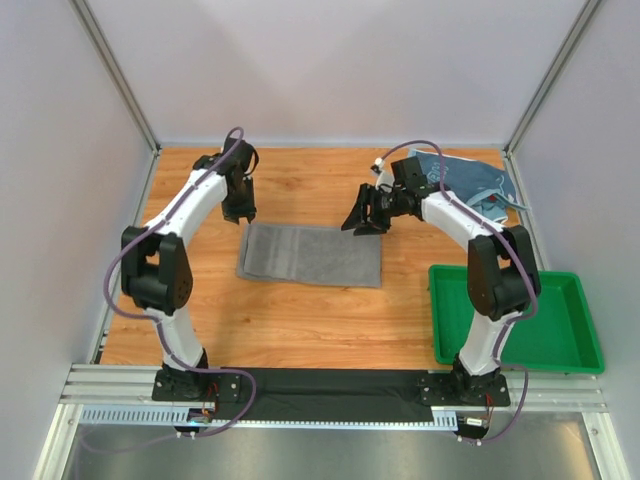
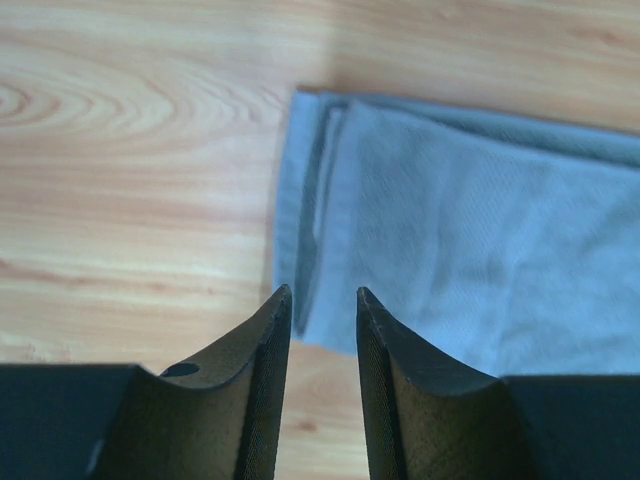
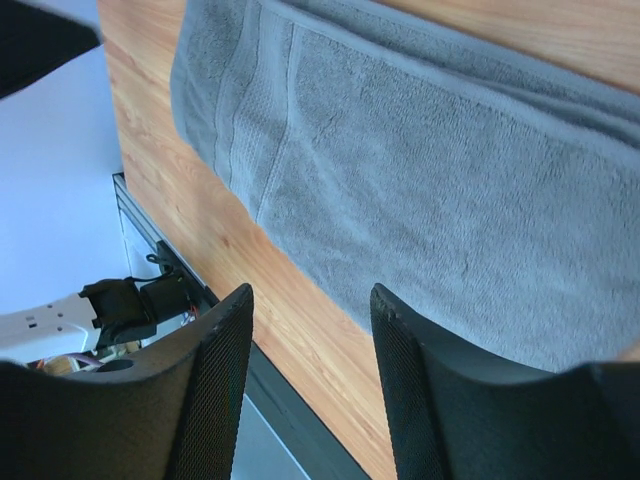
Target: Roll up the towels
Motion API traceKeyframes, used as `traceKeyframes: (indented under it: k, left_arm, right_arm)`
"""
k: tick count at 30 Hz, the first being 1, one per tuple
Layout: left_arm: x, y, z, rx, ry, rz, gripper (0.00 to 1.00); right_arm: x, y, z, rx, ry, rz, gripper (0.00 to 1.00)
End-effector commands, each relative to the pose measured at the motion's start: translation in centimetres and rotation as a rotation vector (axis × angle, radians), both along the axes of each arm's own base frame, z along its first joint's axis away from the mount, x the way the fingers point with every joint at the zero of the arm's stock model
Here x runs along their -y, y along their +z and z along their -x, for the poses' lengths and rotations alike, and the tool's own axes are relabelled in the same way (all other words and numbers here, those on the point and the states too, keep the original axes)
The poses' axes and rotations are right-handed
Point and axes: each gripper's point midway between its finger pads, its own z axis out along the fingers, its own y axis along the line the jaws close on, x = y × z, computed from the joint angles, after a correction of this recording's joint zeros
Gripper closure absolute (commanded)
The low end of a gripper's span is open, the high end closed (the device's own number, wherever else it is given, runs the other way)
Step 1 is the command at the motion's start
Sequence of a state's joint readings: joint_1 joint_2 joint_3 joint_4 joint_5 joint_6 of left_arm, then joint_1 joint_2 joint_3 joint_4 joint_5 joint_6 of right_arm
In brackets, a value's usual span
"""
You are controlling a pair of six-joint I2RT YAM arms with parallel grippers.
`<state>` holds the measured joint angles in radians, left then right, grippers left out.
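Note:
A grey towel (image 1: 310, 255) lies flat, folded into a long strip, on the wooden table. My left gripper (image 1: 238, 212) hovers well above its far-left corner. In the left wrist view the gripper (image 2: 322, 292) is open with only wood and the towel's edge (image 2: 480, 250) beyond the gap. My right gripper (image 1: 366, 222) hangs over the towel's far-right corner, tilted. In the right wrist view it (image 3: 312, 290) is open and empty above the grey towel (image 3: 430, 170). A light blue towel (image 1: 472, 178) lies crumpled at the back right, partly behind the right arm.
A green plastic tray (image 1: 575, 352) sits at the right, near the right arm's base. White walls enclose the table on the left, back and right. A black strip (image 1: 330, 382) and metal rail run along the near edge.

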<state>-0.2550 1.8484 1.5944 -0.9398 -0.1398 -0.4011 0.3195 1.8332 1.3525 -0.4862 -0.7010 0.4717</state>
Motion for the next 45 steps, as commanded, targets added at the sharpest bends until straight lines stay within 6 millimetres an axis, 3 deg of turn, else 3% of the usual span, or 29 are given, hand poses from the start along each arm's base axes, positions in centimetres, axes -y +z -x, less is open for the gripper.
traceKeyframes:
  k: [1, 2, 3, 4, 5, 6, 9, 12, 18, 23, 29, 33, 38, 41, 44, 45]
  left_arm:
    - [2.2, 0.9, 3.7, -0.022, -0.028, 0.044, 0.61]
    - [3.1, 0.8, 4.2, -0.024, -0.044, 0.07, 0.61]
    - [3.9, 0.7, 5.0, -0.026, -0.06, 0.082, 0.61]
    - [4.1, -0.3, 5.9, -0.055, -0.057, 0.091, 0.61]
    - [5.1, -0.6, 5.9, -0.047, -0.072, 0.141, 0.61]
    - [5.3, -1.3, 6.0, -0.053, -0.069, 0.15, 0.61]
    - [5.9, -3.7, 6.7, -0.128, -0.072, 0.173, 0.63]
    - [4.9, -6.1, 7.1, -0.174, -0.063, 0.115, 0.63]
    - [1.0, -10.6, 7.6, -0.292, 0.017, 0.011, 0.66]
    - [-1.1, -10.9, 6.6, -0.284, 0.044, -0.049, 0.67]
    - [-2.6, -8.7, 4.2, -0.26, 0.019, -0.159, 0.67]
    - [-2.0, -6.6, 3.3, -0.219, 0.003, -0.137, 0.67]
    - [-1.3, -3.5, 3.2, -0.155, -0.016, -0.1, 0.67]
    - [-0.4, -2.4, 2.9, -0.127, -0.035, -0.059, 0.67]
    - [0.6, -2.1, 2.5, -0.115, -0.042, -0.013, 0.67]
    - [1.0, -2.2, 2.2, -0.106, -0.046, 0.0, 0.67]
  right_arm:
    - [-1.4, 0.2, -2.4, 0.029, 0.018, -0.058, 0.5]
    - [-1.4, -0.2, -2.7, 0.022, 0.017, -0.055, 0.5]
    - [-1.3, -1.8, -3.2, -0.007, 0.005, -0.035, 0.5]
    - [-1.1, -2.2, -3.6, -0.013, -0.003, -0.028, 0.5]
    - [-0.7, -2.8, -4.1, -0.023, -0.017, -0.021, 0.51]
    - [-0.3, -4.5, -4.5, -0.049, -0.034, 0.002, 0.51]
    - [1.3, -6.6, -5.7, -0.079, -0.082, 0.036, 0.51]
    - [3.1, -9.6, -6.1, -0.146, -0.129, 0.083, 0.52]
    - [5.2, -12.7, -4.7, -0.207, -0.17, 0.179, 0.53]
    - [6.3, -13.8, -3.2, -0.236, -0.197, 0.232, 0.54]
    - [5.2, -11.9, -1.8, -0.198, -0.173, 0.255, 0.53]
    - [3.7, -8.7, -1.9, -0.129, -0.131, 0.26, 0.49]
    - [1.3, -2.4, -1.9, -0.003, -0.059, 0.201, 0.45]
    - [-0.7, -0.3, 0.2, -0.003, 0.029, 0.138, 0.48]
    - [-2.2, 0.0, 3.0, -0.048, 0.105, 0.062, 0.5]
    - [-2.2, -1.0, 4.0, -0.074, 0.115, 0.053, 0.52]
